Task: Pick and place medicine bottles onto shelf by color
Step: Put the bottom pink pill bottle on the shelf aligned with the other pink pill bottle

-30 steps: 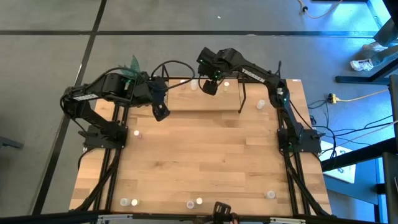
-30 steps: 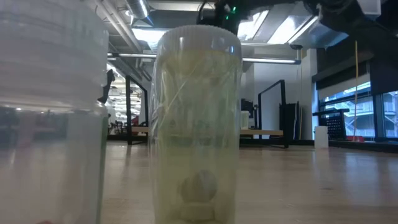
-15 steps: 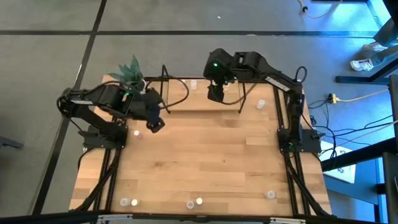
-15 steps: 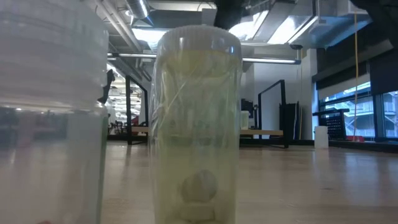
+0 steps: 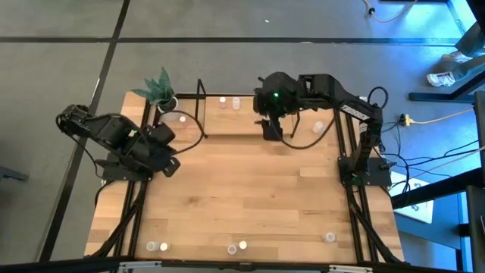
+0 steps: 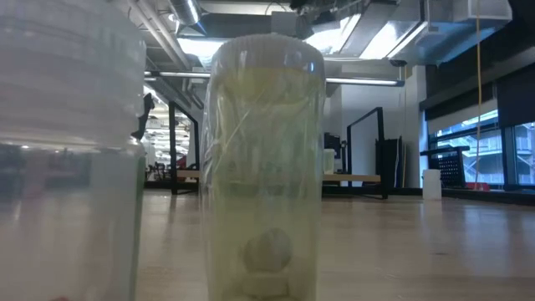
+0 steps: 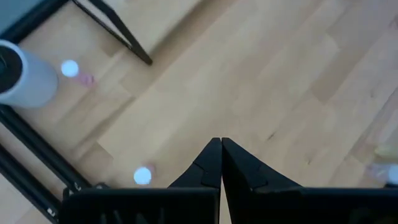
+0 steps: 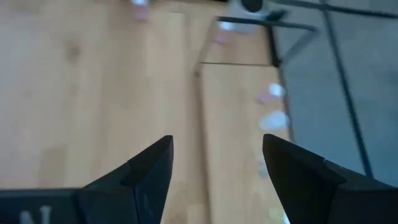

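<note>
The right tool (image 5: 268, 129), seen from the high view, hangs over the front edge of the shelf (image 5: 242, 125) at the far side of the table (image 5: 242, 197), its fingers spread with nothing between them. The left tool (image 5: 171, 163) hangs above the table's left side, near its arm's base, fingers pressed together and empty. On the shelf stand two medicine bottles near its back edge (image 5: 223, 100); on the table stand one to its left beside the white pot with a green plant (image 5: 161, 87), and one to its right. More bottles stand along the table's near edge: a pair at the left (image 5: 157, 246), a pair in the middle (image 5: 237, 246) and a single one at the right (image 5: 329, 237).

The low view is filled by a clear, yellow-tinted bottle (image 6: 264, 167) standing right in front of the camera, with a round pill visible at its bottom, and part of a second clear bottle (image 6: 67, 150) at its side. Beyond them the wooden table runs off into the room.

In the left wrist view the left tool (image 7: 221, 149) shows its two dark fingers meeting at the tips above bare wood. A white-topped bottle lies just ahead of them (image 7: 143, 176), and another (image 7: 70, 69) stands beside the white pot (image 7: 28, 78) on the table.

In the right wrist view the right tool (image 8: 217, 158) has its fingers wide apart above the shelf board (image 8: 236, 124), with blurred bottles (image 8: 273, 118) along its edge.
</note>
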Robot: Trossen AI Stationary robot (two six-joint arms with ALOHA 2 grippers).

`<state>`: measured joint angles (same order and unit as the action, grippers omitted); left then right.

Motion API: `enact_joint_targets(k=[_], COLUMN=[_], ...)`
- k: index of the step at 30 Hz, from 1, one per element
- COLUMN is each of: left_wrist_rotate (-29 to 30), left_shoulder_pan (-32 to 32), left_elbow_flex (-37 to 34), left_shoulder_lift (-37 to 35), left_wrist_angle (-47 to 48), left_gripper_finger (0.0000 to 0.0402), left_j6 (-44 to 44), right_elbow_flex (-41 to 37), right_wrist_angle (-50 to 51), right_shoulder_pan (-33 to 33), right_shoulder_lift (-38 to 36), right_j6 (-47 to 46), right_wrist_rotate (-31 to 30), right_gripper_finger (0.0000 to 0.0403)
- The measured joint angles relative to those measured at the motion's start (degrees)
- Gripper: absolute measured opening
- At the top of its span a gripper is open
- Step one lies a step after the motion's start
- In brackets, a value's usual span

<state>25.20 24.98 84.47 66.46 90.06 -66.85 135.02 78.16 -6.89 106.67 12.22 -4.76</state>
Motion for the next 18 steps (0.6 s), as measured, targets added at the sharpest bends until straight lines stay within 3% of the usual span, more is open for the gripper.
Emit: enact_joint_targets(k=[6,10,18], left_wrist_rotate=[-6.12,-7.16,-7.16], left_shoulder_pan=[3.83,6.35,9.90], left_elbow_flex=[-4.35,-6.56,-7.28], left_shoulder_lift=[-0.47,-0.47,-0.48], left_wrist_angle=[-0.08,-0.03,-0.06], left_gripper_finger=[0.0001,0.0006,0.0005], left_j6=[-2.69,-4.15,-5.01], right_elbow_flex=[0.00,0.00,0.00], right_wrist_angle=[0.03,-0.08,-0.34], right_shoulder_pan=[1.81,3.13,5.18], right_shoulder_lift=[0.00,0.00,0.00], right_j6=[0.15,0.10,-0.14], right_wrist_rotate=[10.40,15.39,16.41], right_gripper_finger=[0.0249,0.0249,0.0249])
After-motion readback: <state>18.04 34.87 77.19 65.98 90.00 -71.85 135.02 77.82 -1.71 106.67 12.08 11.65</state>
